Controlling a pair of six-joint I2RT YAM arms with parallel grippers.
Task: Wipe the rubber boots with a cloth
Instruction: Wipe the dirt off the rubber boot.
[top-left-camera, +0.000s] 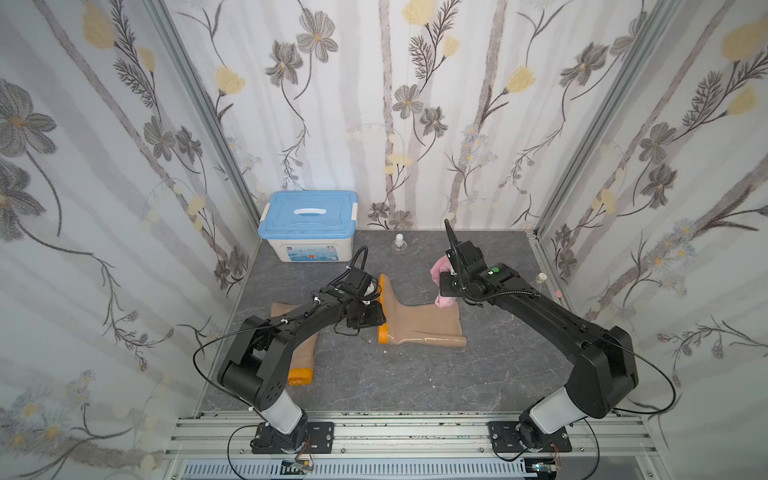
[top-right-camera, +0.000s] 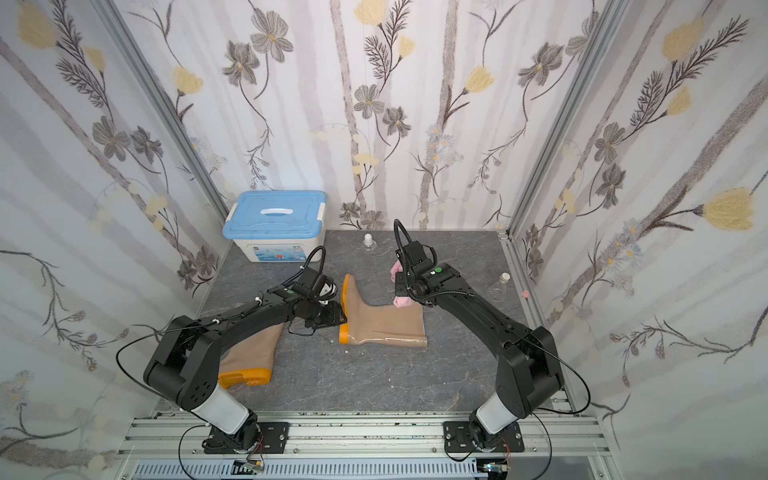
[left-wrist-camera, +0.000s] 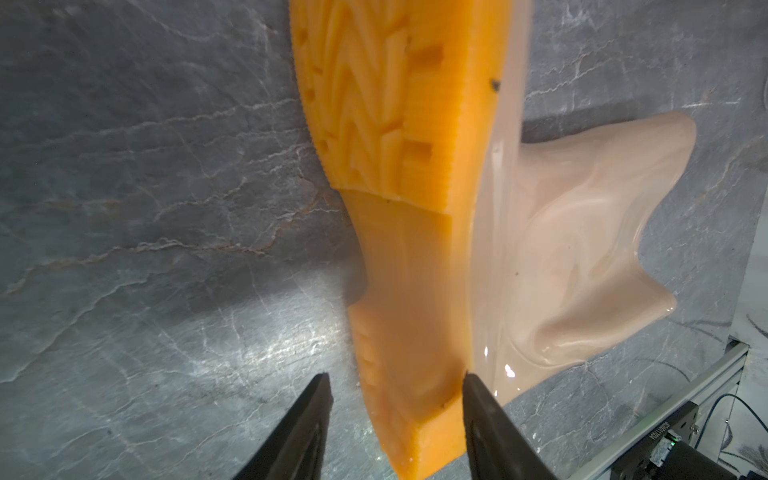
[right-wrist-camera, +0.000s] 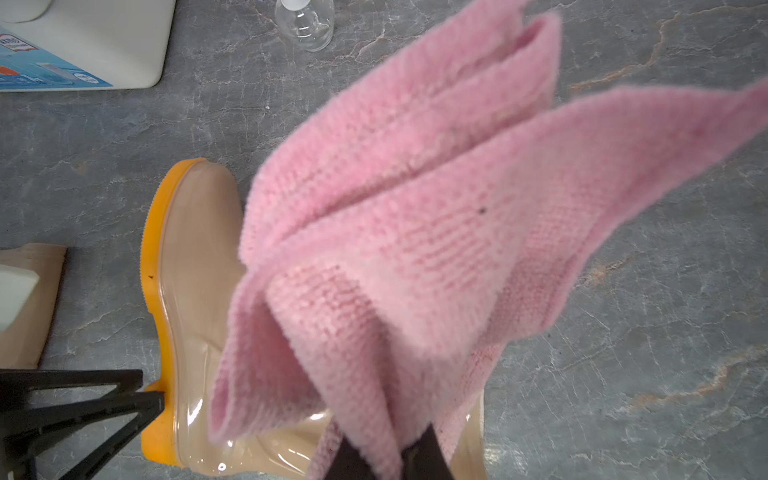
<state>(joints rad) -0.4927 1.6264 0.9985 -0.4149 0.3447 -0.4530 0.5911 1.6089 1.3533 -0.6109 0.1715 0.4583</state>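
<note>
Boot (top-left-camera: 419, 326) lies on its side mid-bench (top-left-camera: 415, 382), orange sole toward your left arm, shaft mouth toward the right. Left tool (left-wrist-camera: 395, 386) sits astride the heel, jaws half spread. One finger (left-wrist-camera: 478, 399) is against the sole's edge and the other shows a gap, so read it as a straddle, not a clamp. Likely reason: the heel is the stiff part, and pinning it there should stop the boot skidding under a wipe. Right tool (right-wrist-camera: 386, 453) is closed on a bunched part of the cloth (right-wrist-camera: 415, 228), the rest fanning loose. In both top views the cloth hangs over the shaft's top end; whether it touches the rubber, you cannot tell. Second boot (top-left-camera: 301, 353) lies partly under the left arm, sole toward the arm bases, and neither tool is on it. Box (top-left-camera: 307, 224) and bottle (top-left-camera: 399, 243) stand at the back, well apart. Judgement: the hold looks unfinished, so firm it on the heel before dragging the cloth. The shaft looks soft and rippled in the left wrist view, so expect it to buckle under pressure.
</note>
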